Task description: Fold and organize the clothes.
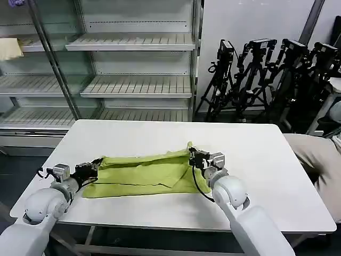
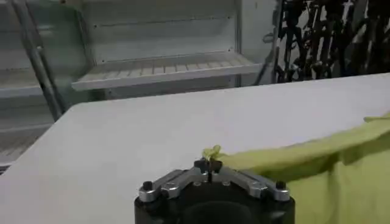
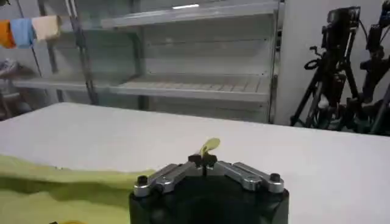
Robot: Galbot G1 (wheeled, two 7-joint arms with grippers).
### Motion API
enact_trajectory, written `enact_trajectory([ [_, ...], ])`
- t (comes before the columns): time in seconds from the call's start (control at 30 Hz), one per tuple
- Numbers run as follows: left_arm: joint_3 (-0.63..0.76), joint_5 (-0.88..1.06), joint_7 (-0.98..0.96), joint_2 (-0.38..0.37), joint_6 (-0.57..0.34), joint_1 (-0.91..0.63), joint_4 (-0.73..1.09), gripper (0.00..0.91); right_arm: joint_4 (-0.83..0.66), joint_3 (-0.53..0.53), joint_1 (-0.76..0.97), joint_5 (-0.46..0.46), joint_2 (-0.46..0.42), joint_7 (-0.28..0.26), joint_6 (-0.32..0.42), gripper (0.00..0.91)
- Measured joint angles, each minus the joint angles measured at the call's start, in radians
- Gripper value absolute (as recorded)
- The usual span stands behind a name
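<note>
A plain lime-green short-sleeved T-shirt of soft fabric (image 1: 146,173) lay folded into a long band across the near half of a white rectangular table (image 1: 256,181), running from about nine o'clock to three o'clock in the head view, with creases and an overlapping flap near its middle. The left gripper (image 1: 95,166) sat at the nine o'clock end of the band, its black fingers pinched together on the shirt's corner; in the left wrist view the gripper (image 2: 209,165) had its fingertips closed tight on a small tuft of the lime cloth (image 2: 304,159), which trailed away across the tabletop (image 2: 122,152). The right gripper (image 1: 193,154) was at the three o'clock end of the band, toward the far edge of the fabric, where a little point of cloth stood up above it. In the right wrist view that gripper (image 3: 203,159) was likewise clamped on a small lime tab, the rest of the shirt (image 3: 55,189) lying low on the table (image 3: 317,164). Both white arms reached in from the six o'clock side. Behind the table, at twelve o'clock, stood pale metal slatted shelving (image 1: 133,85), and at about two o'clock a cluster of black camera tripods (image 1: 266,74).
</note>
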Motion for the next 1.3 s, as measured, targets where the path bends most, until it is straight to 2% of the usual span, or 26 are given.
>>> enact_trajectory([
  [0.67, -0.022, 0.035, -0.007, -0.007, 0.015, 0.081, -0.063, 0.02, 0.03, 0.032, -0.062, -0.032, -0.009, -0.002, -0.012, 0.0],
  [0.7, -0.024, 0.038, -0.009, -0.007, 0.017, 0.084, -0.063, 0.907, 0.028, 0.032, -0.062, -0.033, -0.009, -0.003, -0.013, 0.907],
  [1.1, -0.051, 0.071, -0.063, -0.013, 0.036, 0.103, -0.089, 0.907, 0.055, 0.063, -0.096, -0.035, -0.025, -0.028, -0.023, 0.907],
  [1.3, -0.047, 0.027, -0.147, -0.022, 0.043, 0.098, -0.124, 0.907, 0.103, 0.097, -0.131, -0.039, -0.046, -0.043, -0.022, 0.907],
])
